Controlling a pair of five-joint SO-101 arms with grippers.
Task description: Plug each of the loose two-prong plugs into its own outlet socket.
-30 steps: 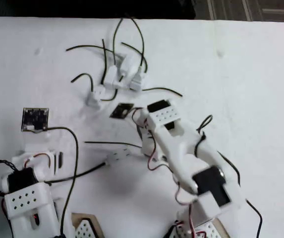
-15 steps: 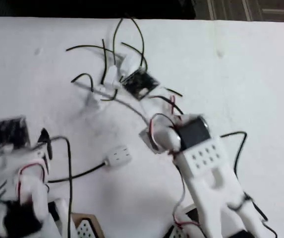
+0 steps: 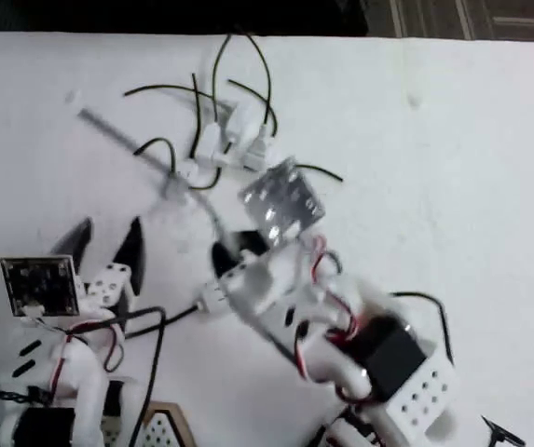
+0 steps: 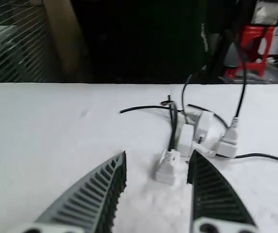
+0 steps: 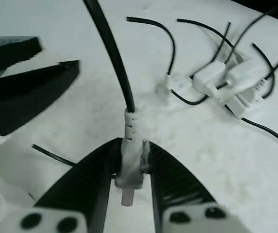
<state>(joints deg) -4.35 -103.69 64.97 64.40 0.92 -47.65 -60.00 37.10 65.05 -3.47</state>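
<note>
- Plainly the job is at an early stage: no plug can be seen seated in a socket, and I judge every insertion is yet to be made.
- One white plug point(image 5: 130, 160) is in hand. The right gripper point(image 5: 131, 145) has its jaws clamped on the plug's body, the metal tip poking out below and its black cord point(image 5: 112, 53) running up and away.
- In the high view that gripper sits over the middle of the table point(image 3: 453, 186), near the left arm.
- The left gripper point(image 4: 158, 155) hangs above the surface with its jaws wide apart, holding nothing and pointing toward the heap.
- The heap of white plugs point(image 3: 229, 140) lies at the far side, well apart from the held one, short black leads tangled over one another. Which pieces are plugs and which are sockets I cannot tell.
- The surface is a plain white covering, slightly rumpled.
- Beyond the table edge the room is dark, with a red stool point(image 4: 265, 34) to one side and a slatted panel point(image 4: 12, 43) to the other.
</note>
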